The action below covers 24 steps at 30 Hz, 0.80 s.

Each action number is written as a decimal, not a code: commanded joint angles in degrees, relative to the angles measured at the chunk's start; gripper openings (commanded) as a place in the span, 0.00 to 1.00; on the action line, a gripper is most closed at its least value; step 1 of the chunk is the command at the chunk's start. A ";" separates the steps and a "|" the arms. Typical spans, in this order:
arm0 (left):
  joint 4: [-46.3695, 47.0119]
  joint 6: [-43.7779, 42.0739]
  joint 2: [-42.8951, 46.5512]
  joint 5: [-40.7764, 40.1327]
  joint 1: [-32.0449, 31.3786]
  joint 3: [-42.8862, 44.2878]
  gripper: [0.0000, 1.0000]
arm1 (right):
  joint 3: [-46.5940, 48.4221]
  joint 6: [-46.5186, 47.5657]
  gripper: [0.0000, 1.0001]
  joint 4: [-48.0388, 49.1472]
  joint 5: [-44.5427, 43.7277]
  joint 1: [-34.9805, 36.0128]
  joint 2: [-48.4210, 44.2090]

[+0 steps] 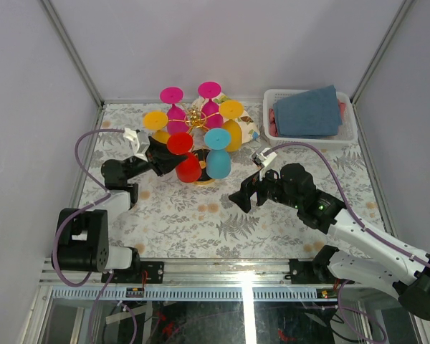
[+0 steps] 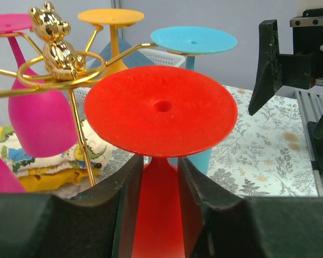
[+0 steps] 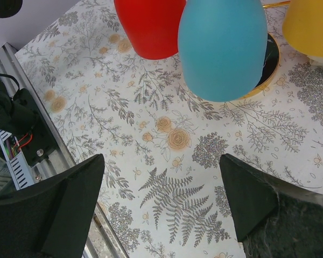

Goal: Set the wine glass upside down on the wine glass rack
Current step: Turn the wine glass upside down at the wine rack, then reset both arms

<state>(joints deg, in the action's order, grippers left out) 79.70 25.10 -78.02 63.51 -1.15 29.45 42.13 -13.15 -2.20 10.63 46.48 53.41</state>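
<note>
Fingers: my left fingers (image 2: 126,193) flank the red glass (image 2: 160,110) stem, grip unclear; glass hangs inverted on rack (image 2: 58,54). Right fingers (image 3: 64,209) wide, empty.

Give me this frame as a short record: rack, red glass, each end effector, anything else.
rack: gold wire rack, coloured glasses upside down around it
red glass: red wine glass upside down, foot uppermost
left end effector: fingers flank the red stem; contact unclear
right end effector: open, empty, near the blue glass
other: white basket holding a blue cloth
</note>
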 commanded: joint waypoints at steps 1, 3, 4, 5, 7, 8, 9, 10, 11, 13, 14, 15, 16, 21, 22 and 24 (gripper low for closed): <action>3.47 1.08 2.34 -1.63 -0.48 -2.62 0.33 | 0.59 -0.47 0.95 3.79 1.06 -0.07 0.11; 3.40 1.01 3.42 -2.90 -0.80 -3.20 0.36 | 0.63 -0.41 0.95 3.79 0.99 -0.08 0.12; 3.36 1.00 3.85 -3.48 -1.10 -3.43 0.38 | 0.55 -0.33 0.95 3.83 0.93 -0.08 0.12; 3.26 1.00 4.41 -4.30 -1.52 -3.70 0.40 | 0.50 -0.23 0.95 3.80 0.89 -0.07 0.06; 2.68 0.81 5.24 -5.71 -1.89 -4.02 0.61 | 0.34 -0.11 0.95 3.82 0.79 -0.12 -0.07; 2.30 0.64 5.85 -6.50 -1.93 -4.15 0.68 | 0.25 -0.06 0.96 3.78 0.74 -0.08 -0.24; 1.97 0.36 6.43 -7.25 -1.95 -4.34 0.72 | 0.10 -0.01 0.96 3.71 0.79 -0.08 -0.38; 1.48 -0.05 7.05 -8.16 -1.93 -4.54 0.75 | -0.08 0.03 0.96 3.77 0.79 -0.07 -0.59; 0.62 -0.67 7.89 -9.01 -1.93 -4.69 0.78 | -0.22 0.05 0.96 3.84 0.77 -0.07 -0.79; -2.43 -2.65 9.85 -11.38 -1.94 -5.03 0.84 | -0.59 -0.01 0.96 3.82 0.80 -0.07 -1.29; -3.86 -3.82 10.84 -13.02 -1.97 -5.34 0.86 | -0.79 -0.03 0.96 3.79 0.79 -0.12 -1.63; -5.40 -4.83 11.95 -15.23 -1.95 -6.10 0.96 | -1.00 -0.03 0.96 3.81 0.77 -0.08 -1.98; -6.63 -5.42 13.09 -18.60 -1.93 -7.00 1.00 | -1.14 0.05 0.96 3.94 0.57 -0.07 -2.28; -12.62 -6.63 17.34 -26.44 -4.05 -8.27 1.00 | -2.36 0.18 0.96 5.16 -0.61 -0.08 -3.42; -14.62 -7.82 18.44 -28.34 -5.29 -8.39 1.00 | -2.46 0.19 0.96 5.56 -0.94 -0.07 -3.60; -19.51 -10.00 20.68 -32.49 -7.73 -8.49 1.00 | -2.53 0.25 0.96 6.07 -2.09 -0.08 -4.02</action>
<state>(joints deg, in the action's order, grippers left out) 68.29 20.34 -61.12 41.39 -5.26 21.50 39.55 -13.13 -0.60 10.31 46.48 50.89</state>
